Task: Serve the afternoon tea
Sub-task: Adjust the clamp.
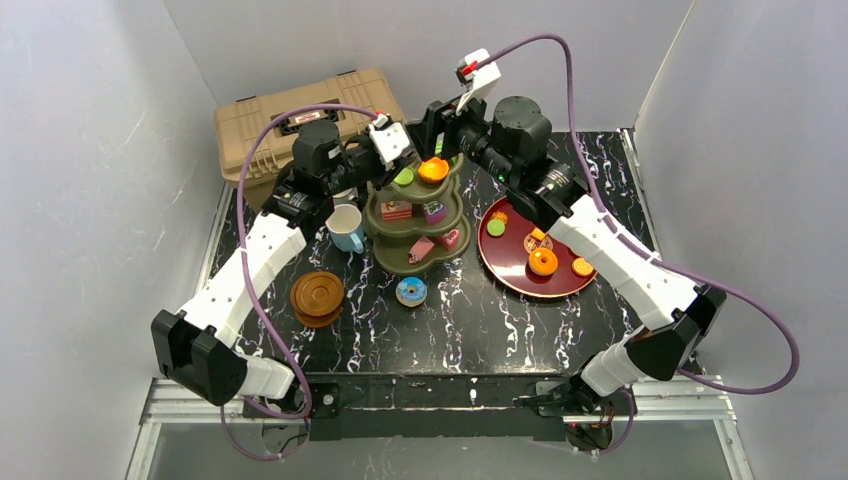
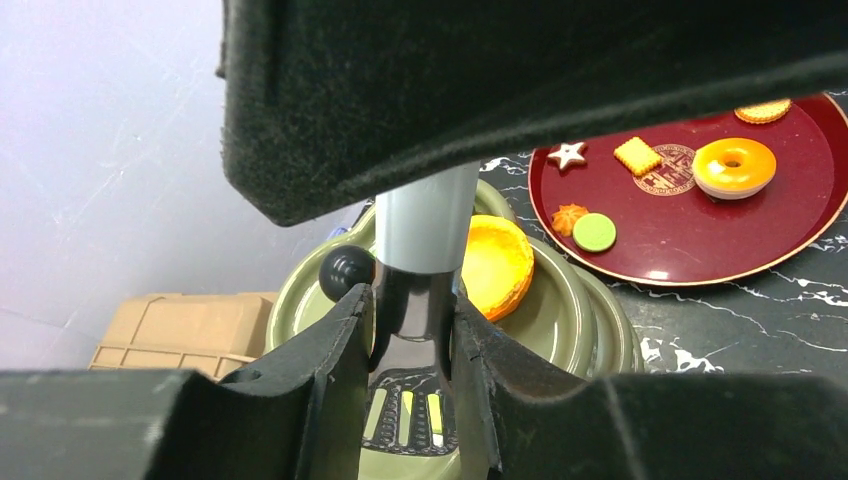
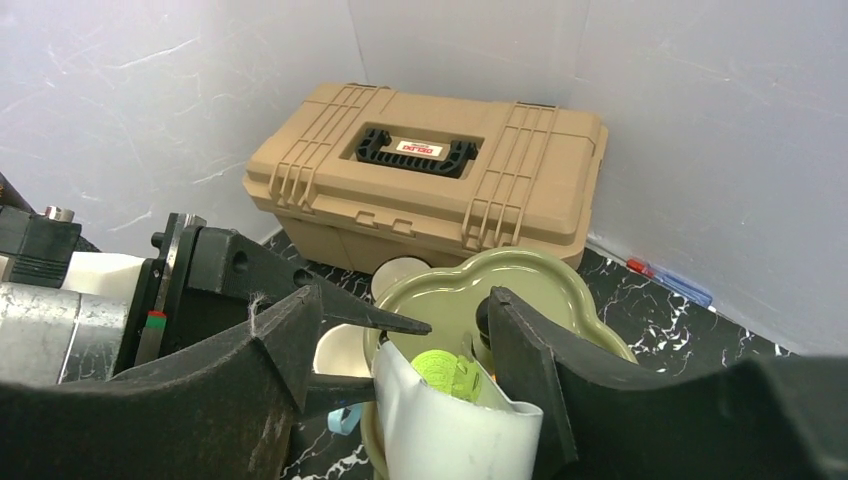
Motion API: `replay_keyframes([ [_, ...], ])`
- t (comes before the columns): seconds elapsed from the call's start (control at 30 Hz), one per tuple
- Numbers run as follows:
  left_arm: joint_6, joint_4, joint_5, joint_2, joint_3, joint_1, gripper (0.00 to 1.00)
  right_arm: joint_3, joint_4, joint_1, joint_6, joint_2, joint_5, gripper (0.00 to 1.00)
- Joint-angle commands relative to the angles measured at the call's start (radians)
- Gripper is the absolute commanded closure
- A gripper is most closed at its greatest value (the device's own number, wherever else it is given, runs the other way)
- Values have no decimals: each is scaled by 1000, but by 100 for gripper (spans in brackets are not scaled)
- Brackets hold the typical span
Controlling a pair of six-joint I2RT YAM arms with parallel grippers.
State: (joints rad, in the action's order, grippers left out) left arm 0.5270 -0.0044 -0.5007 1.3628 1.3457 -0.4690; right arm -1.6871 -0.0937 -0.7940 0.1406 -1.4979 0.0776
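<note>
Left end effector (image 2: 415, 320) pinched (almost fully), right end effector (image 3: 460, 320) spread wide

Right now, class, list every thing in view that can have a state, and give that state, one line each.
Toolbox: lid shut.
Tiered stand: upright, tiers loaded.
Light-blue mug: upright.
Saucers: stacked.
Red tray: flat, loaded.
Left claw: fingers either side of a slotted serving utensil; grip unclear.
Right claw: open, at the stand's top tier.

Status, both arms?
Right fingers open over olive-green three-tier scalloped stand. Left fingers flank slotted serving utensil, grip unclear. Both crowded together.
</note>
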Motion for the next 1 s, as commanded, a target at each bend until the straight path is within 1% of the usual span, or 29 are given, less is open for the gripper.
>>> replay_keyframes([
  [0.0,12,57,-28,-68,5,-7,88,1,56,-5,20,64,7,30],
  [0.13,-3,60,-39,-97,13,-19,92,1,18,-4,56,87,4,28],
  [0.27,-38,61,-25,-120,33,-46,100,-27,-95,-4,119,102,13,25],
  [0.37,-84,61,8,-126,52,-71,100,-21,-155,-4,177,128,23,20],
  [0.43,-118,61,33,-129,65,-86,100,20,-149,-4,212,161,29,11],
  [0.5,-129,54,34,-133,72,-100,100,82,-98,-4,238,207,24,8],
  [0.57,-127,54,48,-141,70,-124,100,108,-72,-4,258,233,24,6],
  [0.67,-126,54,59,-140,77,-157,100,125,-61,-4,287,242,4,6],
  [0.73,-121,52,62,-137,81,-177,100,145,-39,-4,306,251,-11,9],
  [0.97,-64,53,80,-150,63,-222,100,169,-43,2,336,274,-4,25],
])
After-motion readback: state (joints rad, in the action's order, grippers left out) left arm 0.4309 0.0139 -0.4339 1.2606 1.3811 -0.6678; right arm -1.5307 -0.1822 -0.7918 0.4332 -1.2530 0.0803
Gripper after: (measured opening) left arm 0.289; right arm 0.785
